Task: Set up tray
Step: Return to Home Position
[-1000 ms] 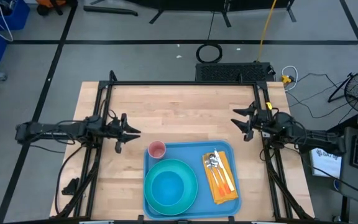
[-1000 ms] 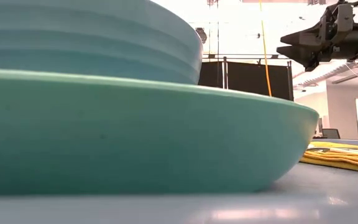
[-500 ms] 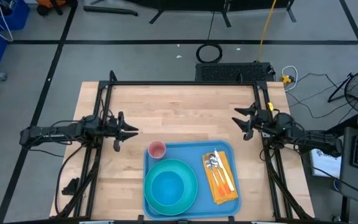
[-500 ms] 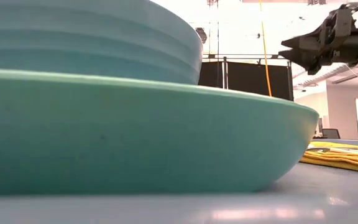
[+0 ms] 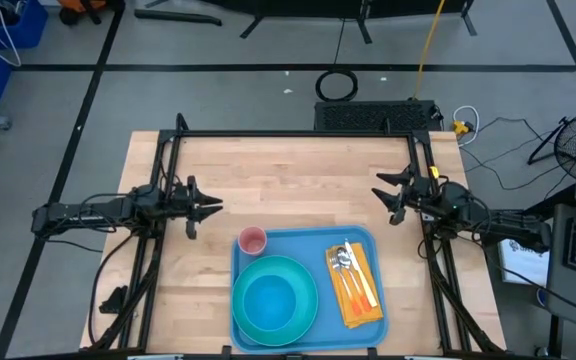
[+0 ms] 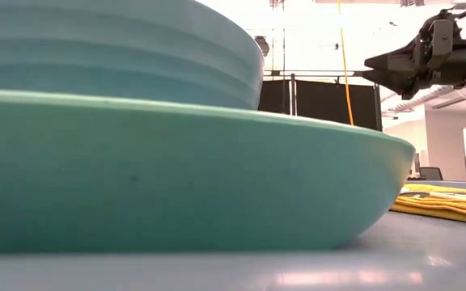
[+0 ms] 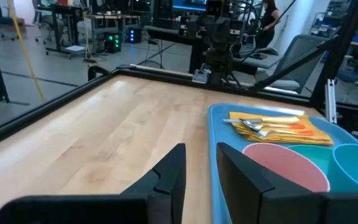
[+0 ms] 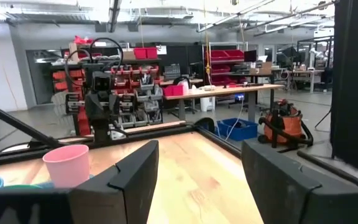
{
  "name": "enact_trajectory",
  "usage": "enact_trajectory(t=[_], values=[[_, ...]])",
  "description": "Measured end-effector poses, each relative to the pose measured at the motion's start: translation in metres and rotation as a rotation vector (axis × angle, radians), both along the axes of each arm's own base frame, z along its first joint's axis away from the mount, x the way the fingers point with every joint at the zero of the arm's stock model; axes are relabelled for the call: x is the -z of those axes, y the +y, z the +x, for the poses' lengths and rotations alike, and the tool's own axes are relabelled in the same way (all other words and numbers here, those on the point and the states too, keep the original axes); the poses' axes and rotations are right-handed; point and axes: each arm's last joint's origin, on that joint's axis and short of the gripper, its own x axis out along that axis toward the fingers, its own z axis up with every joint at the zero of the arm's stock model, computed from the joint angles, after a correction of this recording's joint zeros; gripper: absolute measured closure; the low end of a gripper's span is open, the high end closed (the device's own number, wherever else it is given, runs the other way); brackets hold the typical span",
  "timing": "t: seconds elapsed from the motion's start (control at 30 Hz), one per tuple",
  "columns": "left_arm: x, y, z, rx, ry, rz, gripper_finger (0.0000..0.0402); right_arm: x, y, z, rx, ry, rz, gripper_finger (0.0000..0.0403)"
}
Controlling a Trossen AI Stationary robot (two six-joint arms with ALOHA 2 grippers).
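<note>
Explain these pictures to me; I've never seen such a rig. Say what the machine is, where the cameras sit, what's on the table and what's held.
This is a robot: two arms, each ending in a two-finger pincer. One camera looks straight down, one sits low at table height, one rides on each wrist. On the table lies a blue tray with a pink cup, a blue bowl on a teal plate, and cutlery on a yellow napkin. The left pincer and right pincer hover at the table's sides, open, holding nothing.

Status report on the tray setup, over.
Left gripper open, empty, over table's left side. Right gripper open, empty, at right edge. Tray holds plate, bowl, cup, napkin with cutlery. Nothing in the way.
</note>
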Motion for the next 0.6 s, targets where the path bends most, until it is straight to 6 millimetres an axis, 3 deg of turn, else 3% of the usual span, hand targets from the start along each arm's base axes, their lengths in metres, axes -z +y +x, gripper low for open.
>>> enact_trajectory(t=[0.6], values=[[0.0013,-0.0006,0.0,0.021,0.013,-0.006,0.0309,0.0007,0.0,0.0001,-0.001,0.005,0.004,0.0181]])
